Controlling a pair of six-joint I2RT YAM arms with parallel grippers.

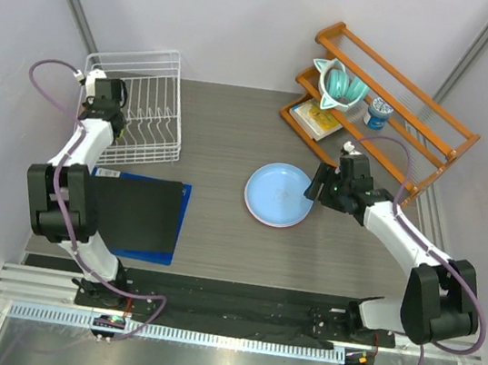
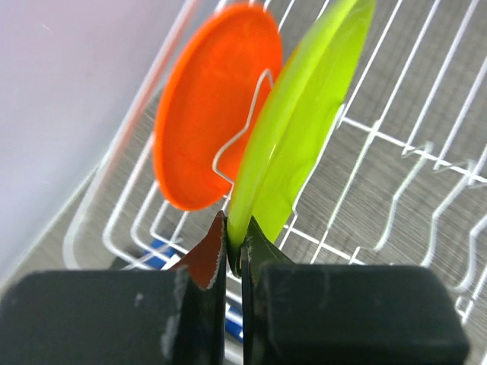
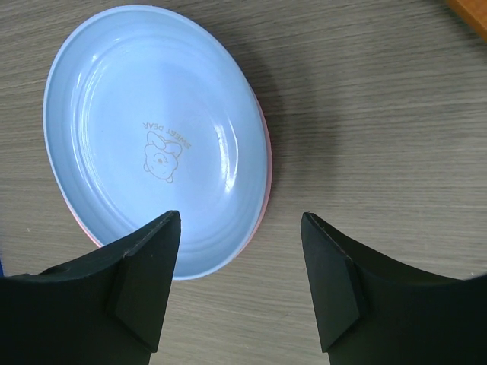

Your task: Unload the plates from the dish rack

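The white wire dish rack (image 1: pixel 148 86) stands at the back left. My left gripper (image 1: pixel 109 117) reaches into it. In the left wrist view the left gripper (image 2: pixel 236 243) is shut on the lower rim of the lime green plate (image 2: pixel 304 129), which stands on edge between the rack wires (image 2: pixel 380 137). The orange plate (image 2: pixel 205 106) stands just behind it. The light blue plate (image 1: pixel 279 194) lies flat on the pink plate (image 1: pixel 256 214) mid-table. My right gripper (image 3: pixel 240 220) is open and empty above the light blue plate's (image 3: pixel 152 137) right edge; the pink rim (image 3: pixel 266 175) peeks out beneath.
An orange-brown wooden shelf rack (image 1: pixel 395 95) at the back right holds a teal cup (image 1: pixel 339 84), a small can (image 1: pixel 378 113) and a yellow item (image 1: pixel 316 118). A black board on a blue mat (image 1: pixel 143 213) lies in front of the dish rack.
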